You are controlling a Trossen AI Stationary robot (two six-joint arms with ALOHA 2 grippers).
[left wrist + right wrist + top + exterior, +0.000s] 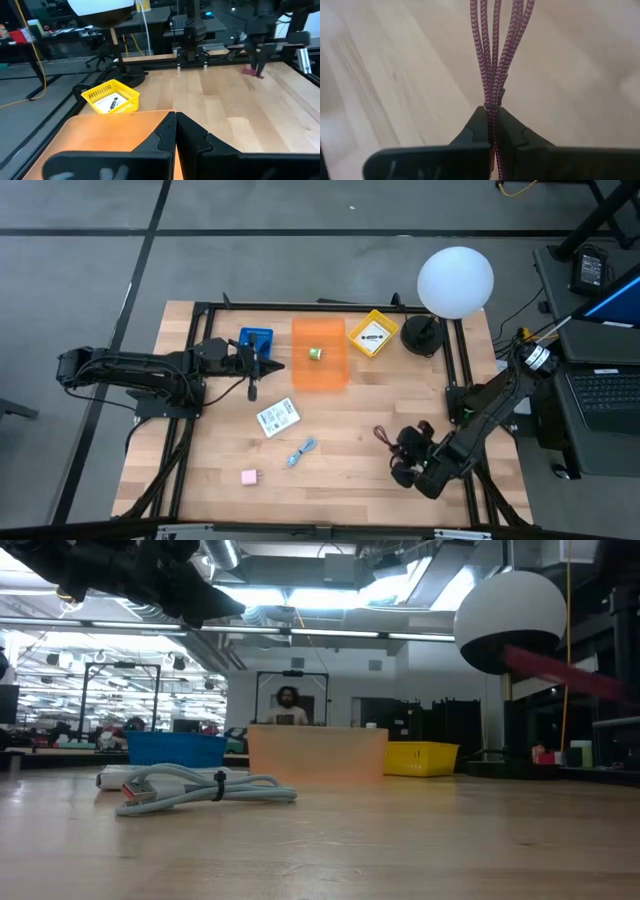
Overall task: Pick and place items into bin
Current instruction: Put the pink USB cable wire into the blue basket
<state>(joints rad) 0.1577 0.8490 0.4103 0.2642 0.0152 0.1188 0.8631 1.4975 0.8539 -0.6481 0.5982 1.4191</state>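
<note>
My right gripper (397,444) is near the table's right near corner, shut on the dark-red braided cord (383,434). My left gripper (175,122) is shut and empty, raised beside the left wall of the orange bin (320,355). A tiny greenish cube (315,353) lies inside that bin. A white printed packet (278,417), a light-blue cord piece (302,451) and a pink cube (249,476) lie flat on the table. A second white packet (371,336) lies in the yellow basket (386,323). No black cord shows. My right gripper pinches the dark-red cord's gathered strands (491,102) between its two fingertips. The fingers (260,56) point down from above. Several strands fan out beyond the fingertips over the wood. I cannot tell whether the cord is lifted clear.
A blue bin (256,338) stands left of the orange bin. The white globe lamp (455,280) stands on its black base (422,334) at the far right corner. Black frame rails run along the table's edges. A person (288,707) shows in the room beyond the table.
</note>
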